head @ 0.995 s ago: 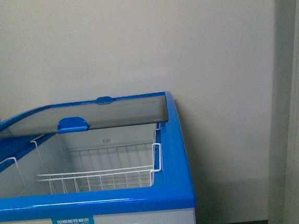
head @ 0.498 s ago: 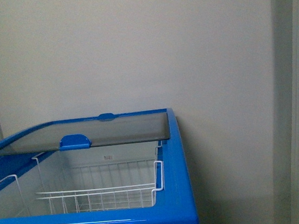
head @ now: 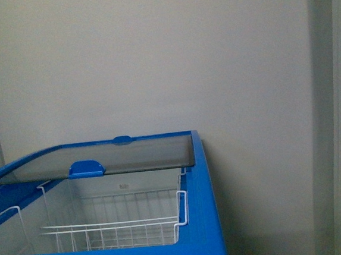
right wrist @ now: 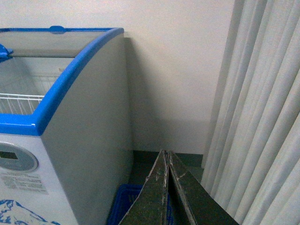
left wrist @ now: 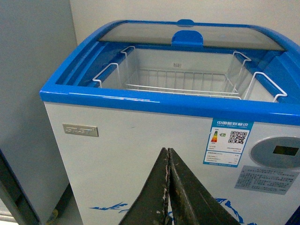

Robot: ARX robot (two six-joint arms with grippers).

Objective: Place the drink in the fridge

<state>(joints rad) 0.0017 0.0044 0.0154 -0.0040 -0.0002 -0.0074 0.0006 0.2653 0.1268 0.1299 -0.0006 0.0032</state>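
The fridge (head: pixel 205 220), a white chest cooler with a blue rim, stands open at its near half; its glass lid (head: pixel 131 155) is slid to the back. A white wire basket (head: pixel 113 228) hangs inside and looks empty. In the left wrist view the fridge (left wrist: pixel 117 154) fills the frame, and my left gripper (left wrist: pixel 168 151) is shut, empty, pointing at its white front. My right gripper (right wrist: pixel 167 152) is shut and empty, aimed at the floor beside the fridge's right wall (right wrist: pixel 89 140). The drink is out of view.
A blue plastic basket (right wrist: pixel 124 206) sits on the floor by the fridge's right side, partly behind my right gripper. Pale curtains (right wrist: pixel 262 117) hang at the right. A plain wall (head: pixel 152 57) stands behind the fridge. A grey panel (left wrist: pixel 28 93) flanks its left side.
The front view has tilted upward: the fridge sits lower in frame and its front label and display have dropped out of sight.
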